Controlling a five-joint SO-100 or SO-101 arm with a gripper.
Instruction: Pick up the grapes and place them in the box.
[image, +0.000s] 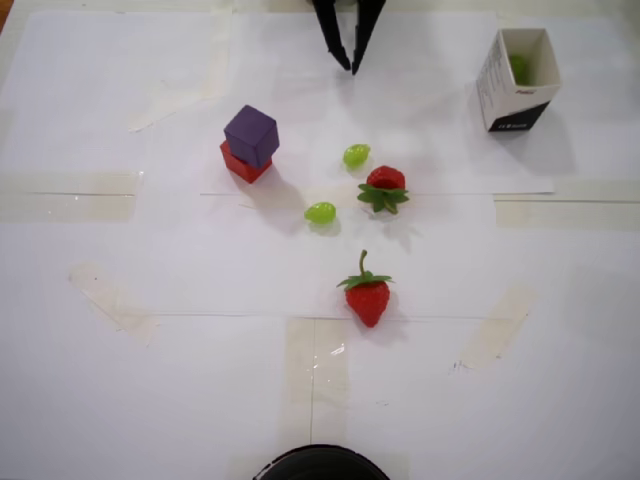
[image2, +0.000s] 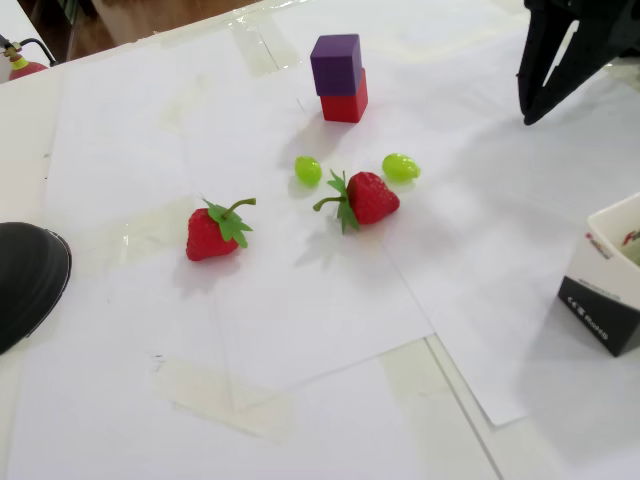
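Two grapes loose on the paper, one already in the box (image: 497, 85).

My gripper (image: 352, 68) hangs at twelve o'clock overhead, fingers slightly apart, empty. I judge each grape (image: 356, 155) (image: 320, 212) light, glossy, slippery: pinch across the short middle.

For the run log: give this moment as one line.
gripper: open, empty, above table | grapes: two loose on paper | box: one grape inside

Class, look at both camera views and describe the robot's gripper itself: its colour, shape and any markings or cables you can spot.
The gripper is plain matte black, with two long flat fingers that taper to narrow pointed tips, forming a V. No markings, stickers or cables are visible on the part shown; the rest of the arm is cut off by the frame edge in both views.
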